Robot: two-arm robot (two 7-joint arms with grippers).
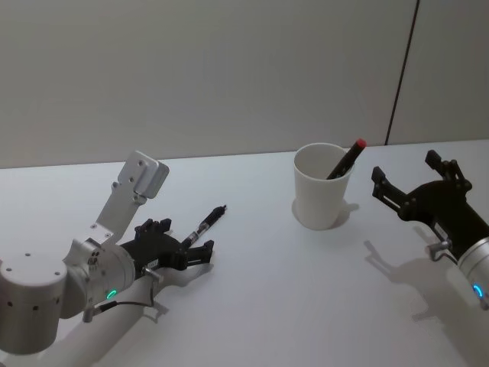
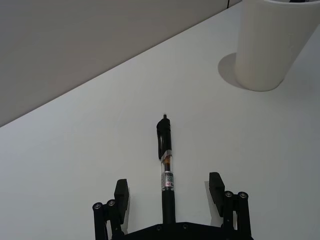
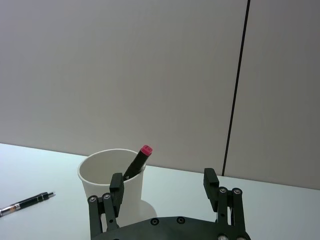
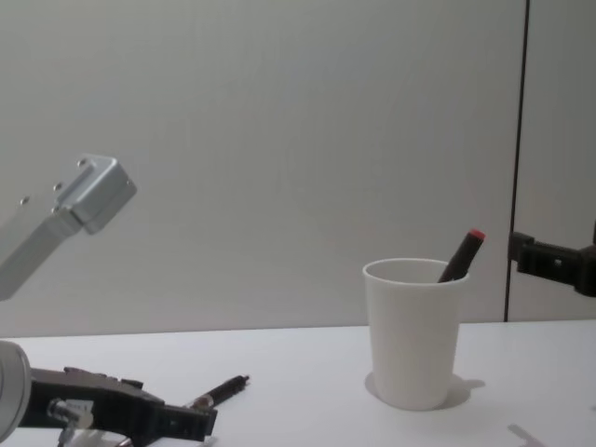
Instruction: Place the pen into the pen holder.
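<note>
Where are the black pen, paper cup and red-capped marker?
black pen (image 2: 166,170), left wrist view, mid-barrel
paper cup (image 1: 317,200), head view, front wall
red-capped marker (image 3: 138,161), right wrist view, upper barrel

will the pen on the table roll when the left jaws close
Its slim round barrel lies flat, so the pen might roll if touched unevenly. It sits centred between the left gripper's open jaws, so probably not far. Likely stiff and light.

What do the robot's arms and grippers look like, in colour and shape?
Both arms are white-grey with rounded joints and a small green-blue light near each wrist. The left gripper and right gripper are black, with two flat fingers on linked bars held by silvery screws.
</note>
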